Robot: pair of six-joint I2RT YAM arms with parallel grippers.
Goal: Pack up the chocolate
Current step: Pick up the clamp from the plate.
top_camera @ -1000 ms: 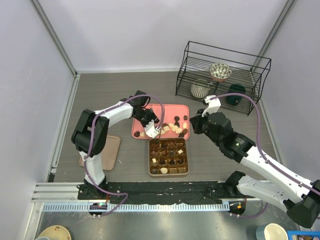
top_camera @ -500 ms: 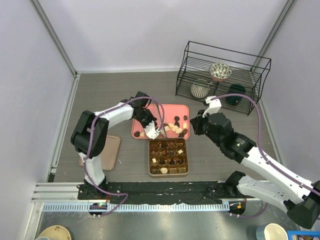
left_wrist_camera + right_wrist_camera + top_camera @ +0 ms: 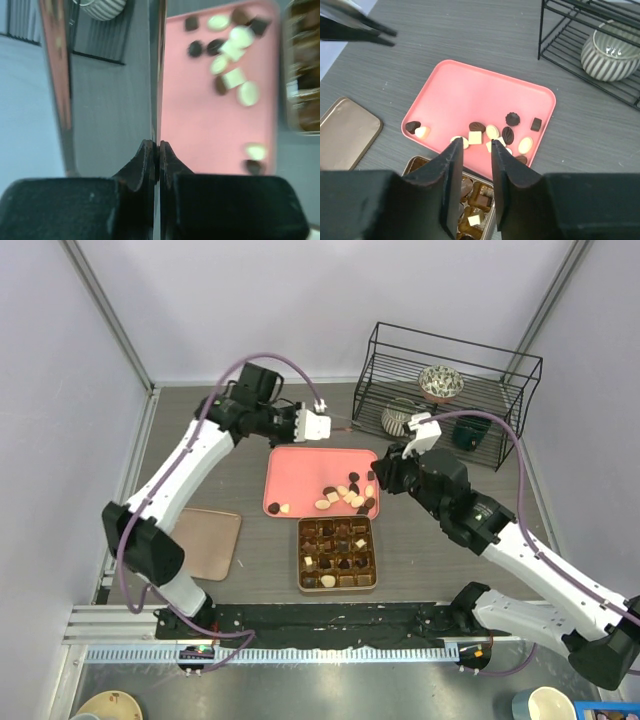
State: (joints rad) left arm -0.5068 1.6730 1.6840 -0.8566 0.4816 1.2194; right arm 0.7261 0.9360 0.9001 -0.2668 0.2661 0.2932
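Several loose chocolates [image 3: 350, 495], dark, brown and cream, lie on the front right part of the flat pink tray [image 3: 300, 465]; two more [image 3: 280, 509] sit at its front left. The gold-brown gridded box [image 3: 338, 552], holding several chocolates, lies just in front of the tray. My left gripper [image 3: 345, 427] is shut, holding a pair of long thin tongs, raised above the tray. My right gripper [image 3: 385, 477] is open and empty. In the right wrist view it [image 3: 475, 145] hovers over the chocolates [image 3: 492, 132] and the box [image 3: 480, 200].
A black wire rack [image 3: 440, 390] at the back right holds a patterned bowl, a striped pot and a dark mug. A flat tan lid [image 3: 210, 543] lies on the table at the left. The left wrist view shows the tray [image 3: 200, 110].
My left arm has lifted from the tray's front left corner, almost straight up. The right gripper has barely moved.
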